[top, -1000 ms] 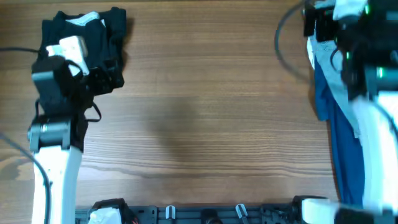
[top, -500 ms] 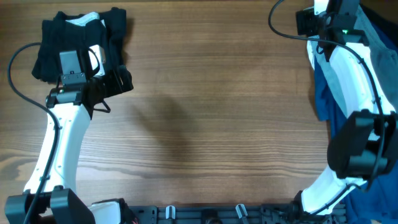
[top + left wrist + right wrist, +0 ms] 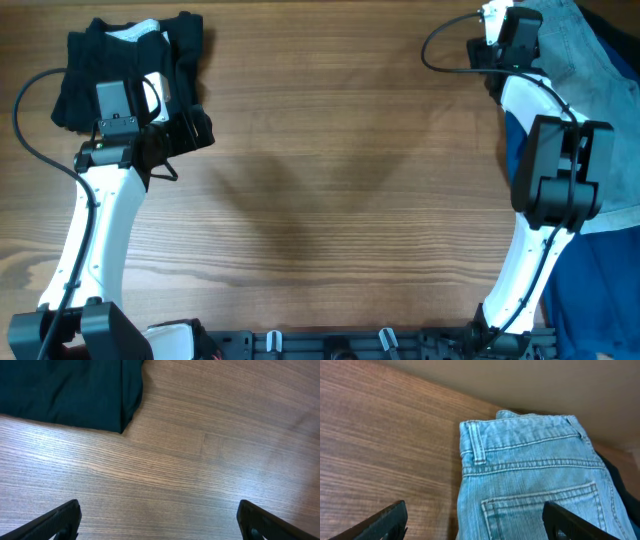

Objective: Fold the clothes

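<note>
The pale light-blue denim shorts (image 3: 590, 62) lie at the table's far right corner, partly under my right arm. In the right wrist view the shorts (image 3: 530, 475) show the waistband, a belt loop and a back pocket. My right gripper (image 3: 475, 525) is open, its fingers wide apart just above the shorts' left edge; in the overhead view the right gripper (image 3: 500, 25) is at the far right. My left gripper (image 3: 160, 520) is open and empty over bare wood, next to the black garment (image 3: 65, 390).
The black garment (image 3: 130, 75) lies folded at the far left corner, under my left wrist. A large dark-blue garment (image 3: 560, 260) hangs along the table's right edge beneath the shorts. Wooden tabletop (image 3: 330, 170) spans the middle.
My right arm has come down at the far right, bringing the gripper over the shorts. My left arm moved toward the black garment a second ago and has held still since.
</note>
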`<state>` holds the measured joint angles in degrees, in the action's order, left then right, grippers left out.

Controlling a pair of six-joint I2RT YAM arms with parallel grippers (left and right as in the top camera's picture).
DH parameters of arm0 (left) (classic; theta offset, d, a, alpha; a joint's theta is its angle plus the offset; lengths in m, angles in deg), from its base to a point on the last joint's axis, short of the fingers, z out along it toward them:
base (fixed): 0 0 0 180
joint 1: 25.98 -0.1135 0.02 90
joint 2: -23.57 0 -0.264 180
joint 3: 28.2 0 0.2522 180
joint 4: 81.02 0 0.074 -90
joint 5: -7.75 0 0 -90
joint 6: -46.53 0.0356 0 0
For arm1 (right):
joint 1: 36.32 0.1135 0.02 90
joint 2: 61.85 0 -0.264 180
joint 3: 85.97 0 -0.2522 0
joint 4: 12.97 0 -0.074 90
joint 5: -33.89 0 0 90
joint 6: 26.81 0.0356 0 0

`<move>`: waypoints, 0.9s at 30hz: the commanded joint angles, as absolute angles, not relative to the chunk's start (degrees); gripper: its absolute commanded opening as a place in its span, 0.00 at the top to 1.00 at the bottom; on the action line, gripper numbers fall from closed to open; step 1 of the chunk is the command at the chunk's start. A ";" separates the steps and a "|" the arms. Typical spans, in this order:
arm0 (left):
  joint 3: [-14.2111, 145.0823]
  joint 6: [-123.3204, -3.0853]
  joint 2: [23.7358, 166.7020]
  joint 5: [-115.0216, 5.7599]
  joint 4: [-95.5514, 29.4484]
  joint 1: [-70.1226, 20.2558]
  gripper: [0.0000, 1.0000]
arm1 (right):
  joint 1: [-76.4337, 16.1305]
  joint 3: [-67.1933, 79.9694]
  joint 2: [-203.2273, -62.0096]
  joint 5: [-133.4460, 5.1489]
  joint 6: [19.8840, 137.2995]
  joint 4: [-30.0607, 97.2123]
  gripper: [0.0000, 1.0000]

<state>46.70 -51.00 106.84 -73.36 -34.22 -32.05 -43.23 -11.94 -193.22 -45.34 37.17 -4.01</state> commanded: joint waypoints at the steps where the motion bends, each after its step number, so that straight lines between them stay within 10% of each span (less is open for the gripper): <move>1: 47.62 -50.32 107.19 -72.84 -34.42 -32.22 0.00 | -43.47 -12.79 -196.28 -45.36 40.06 -5.65 0.14; 16: 47.62 -50.32 107.19 -72.84 -34.18 -32.22 0.00 | -50.71 -12.77 -198.38 -45.84 55.84 -2.56 0.23; 24: 47.60 -50.32 107.19 -72.84 -34.20 -32.22 0.02 | -50.90 -12.79 -195.77 -45.84 58.81 0.10 0.95; 27: 47.60 -50.32 107.19 -72.86 -34.22 -32.22 0.03 | -50.90 -12.79 -191.62 -46.08 59.07 2.05 0.96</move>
<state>46.70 -51.00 106.84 -73.36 -34.16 -32.05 -50.38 -13.01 -195.71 -46.89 57.26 0.25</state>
